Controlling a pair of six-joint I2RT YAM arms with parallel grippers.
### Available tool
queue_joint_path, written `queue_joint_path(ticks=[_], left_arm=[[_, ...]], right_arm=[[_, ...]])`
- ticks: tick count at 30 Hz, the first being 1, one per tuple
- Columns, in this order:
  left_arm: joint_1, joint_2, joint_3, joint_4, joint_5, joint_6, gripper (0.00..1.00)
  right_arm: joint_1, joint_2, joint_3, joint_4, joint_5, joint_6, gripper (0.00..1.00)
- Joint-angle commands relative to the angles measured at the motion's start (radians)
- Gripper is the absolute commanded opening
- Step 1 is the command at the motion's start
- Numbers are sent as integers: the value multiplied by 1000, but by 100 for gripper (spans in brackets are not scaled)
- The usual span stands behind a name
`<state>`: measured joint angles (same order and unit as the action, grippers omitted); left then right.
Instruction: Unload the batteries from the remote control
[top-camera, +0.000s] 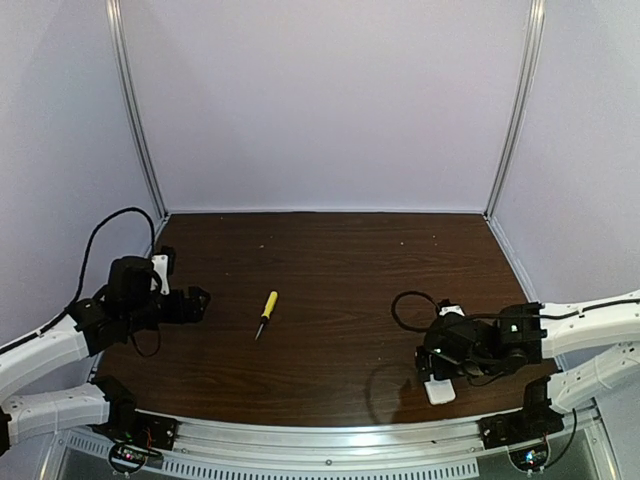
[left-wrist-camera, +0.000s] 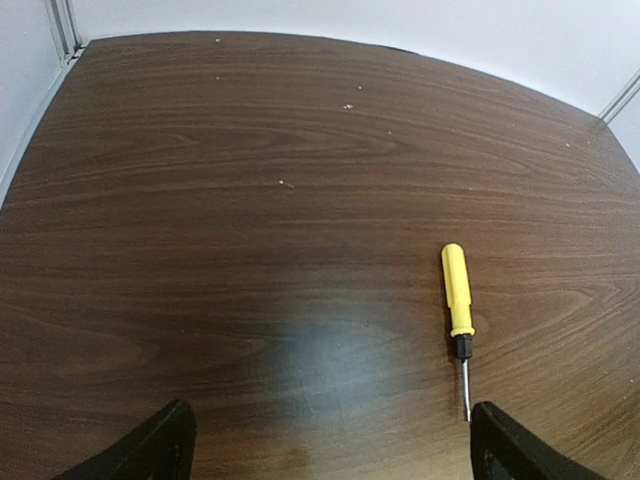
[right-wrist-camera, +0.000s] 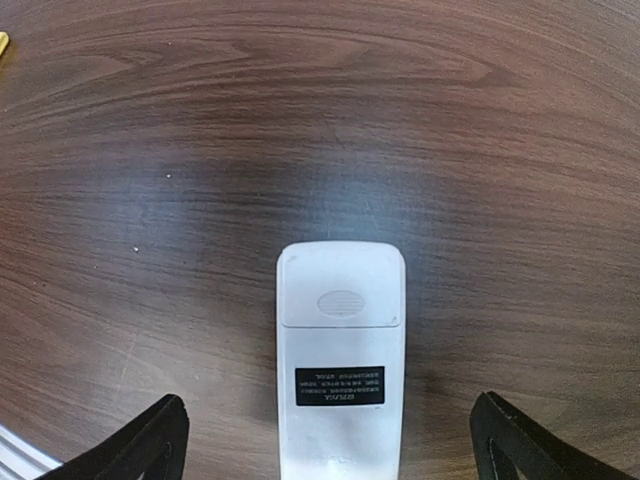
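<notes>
From above, I see the remote control (top-camera: 440, 391) on the desk (top-camera: 340, 260), under my right tool (top-camera: 432, 370). On the left wrist, my left tool (left-wrist-camera: 335, 435) is spread wide, with a yellow screwdriver (left-wrist-camera: 457, 295) just ahead. On the right wrist, the right tool is spread wide too, and the remote control lies between its fingers.

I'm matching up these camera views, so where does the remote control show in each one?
Top external: remote control, lower right, near the front edge.
Left wrist: not in it.
Right wrist: bottom centre, back face up.
Shared landmark: yellow screwdriver, left wrist's right half, right wrist's top-left edge.
</notes>
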<state>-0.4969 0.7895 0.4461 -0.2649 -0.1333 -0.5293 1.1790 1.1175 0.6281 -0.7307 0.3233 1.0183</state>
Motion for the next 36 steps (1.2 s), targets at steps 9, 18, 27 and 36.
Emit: queue_joint_path(ticks=[9,18,27,36], left_arm=[[-38,-48,-62,-37,-67,-49,97],[-38,-57,-78,-35,-70,-57,97],[-38,-49,-83,-30,-79,-61,97],[-38,-41,-83,-28,-86,-63,97]], right_arm=[[47,-85,-188,80,-16,128,100],[89,-5,-231,182,-55,137,95],[142,91,-190,165,-40,160,79],[166,140,-170,185,-31,137,54]])
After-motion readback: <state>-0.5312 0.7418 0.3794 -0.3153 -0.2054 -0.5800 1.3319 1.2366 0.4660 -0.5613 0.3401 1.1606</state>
